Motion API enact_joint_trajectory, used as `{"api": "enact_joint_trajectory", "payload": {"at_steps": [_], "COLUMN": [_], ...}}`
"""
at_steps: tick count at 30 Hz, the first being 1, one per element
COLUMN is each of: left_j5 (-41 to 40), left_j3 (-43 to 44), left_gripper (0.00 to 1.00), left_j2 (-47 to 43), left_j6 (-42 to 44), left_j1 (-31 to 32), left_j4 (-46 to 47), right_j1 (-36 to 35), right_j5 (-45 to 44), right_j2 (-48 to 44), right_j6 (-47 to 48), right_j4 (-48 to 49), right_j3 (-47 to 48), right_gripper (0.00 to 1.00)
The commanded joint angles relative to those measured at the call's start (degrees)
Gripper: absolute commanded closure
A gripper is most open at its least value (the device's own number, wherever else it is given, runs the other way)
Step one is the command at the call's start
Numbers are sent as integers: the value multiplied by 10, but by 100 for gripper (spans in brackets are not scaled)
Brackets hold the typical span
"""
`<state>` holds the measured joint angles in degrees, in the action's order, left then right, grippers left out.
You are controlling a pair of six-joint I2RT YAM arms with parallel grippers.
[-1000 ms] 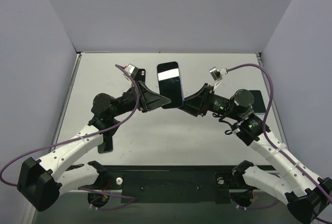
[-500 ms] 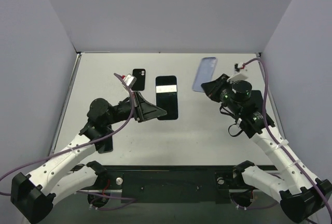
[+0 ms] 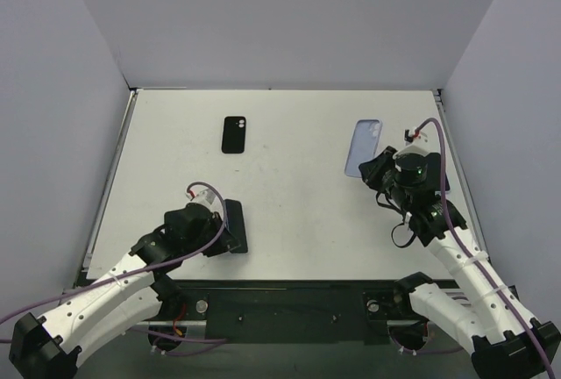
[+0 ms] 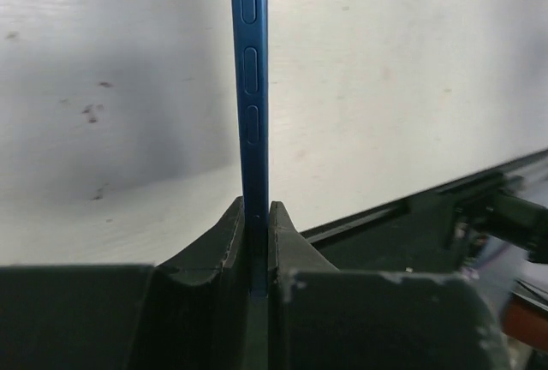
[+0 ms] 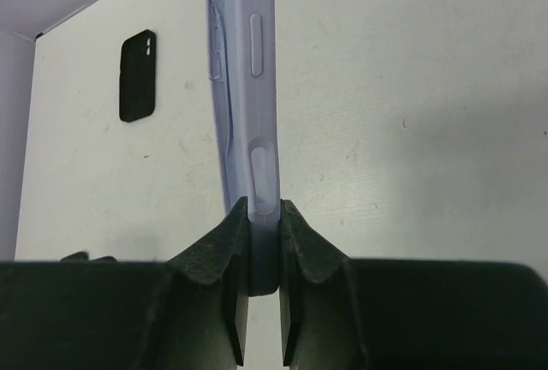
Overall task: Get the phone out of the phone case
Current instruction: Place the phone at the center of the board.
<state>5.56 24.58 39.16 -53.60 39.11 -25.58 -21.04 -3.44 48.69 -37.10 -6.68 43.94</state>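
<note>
Out of its case already, by the look of it. Lower left of the overhead frame: left gripper [image 3: 219, 232] pinched narrow on the phone [image 3: 233, 226], blue, seen edge-on at the wrist with side buttons showing. Pressed across the flat faces, likely for a firm, slip-free hold. Right of centre: right gripper [image 3: 375, 165] closed likewise on one end of the lilac case [image 3: 364, 146], kept well apart from the phone so nothing snags. Upper left of centre on the table [image 3: 298, 203] — a black case [image 3: 234, 134], flat, untouched. Counted: at least two phones, two cases, two grippers, both occupied. Seemingly left: setting things down.
</note>
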Motion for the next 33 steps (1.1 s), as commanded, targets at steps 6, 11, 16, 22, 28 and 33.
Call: {"api": "enact_joint_trajectory", "payload": {"at_steps": [6,11,16,22,28,33], "left_j5": [-154,-178,-191,-210,-141,-126], "left_j3": [30,32,43,64,67,69], "left_gripper": [100,100,100,100,100,97], "left_j2": [-9,1,34,67,114,142], "left_j6": [-3,-16,-14,0,38,46], "left_j1": [41,43,42,31,-17,-40], "left_j4": [-109,-124,-139,-150,-108,-103], "right_j1": [-8,-19,-25,-26,-27,-27], "right_j5": [70,77,78,83,97,103], "right_j2": [-10,-2,-5,-5,4,4], "right_j6": [-31,-29,-25,-18,-20,-19], "right_j4": [62,81,78,84,105,113], "right_j3": [-31,-33,-34,-39,-45,-53], "right_gripper": [100,100,100,100,100,100]}}
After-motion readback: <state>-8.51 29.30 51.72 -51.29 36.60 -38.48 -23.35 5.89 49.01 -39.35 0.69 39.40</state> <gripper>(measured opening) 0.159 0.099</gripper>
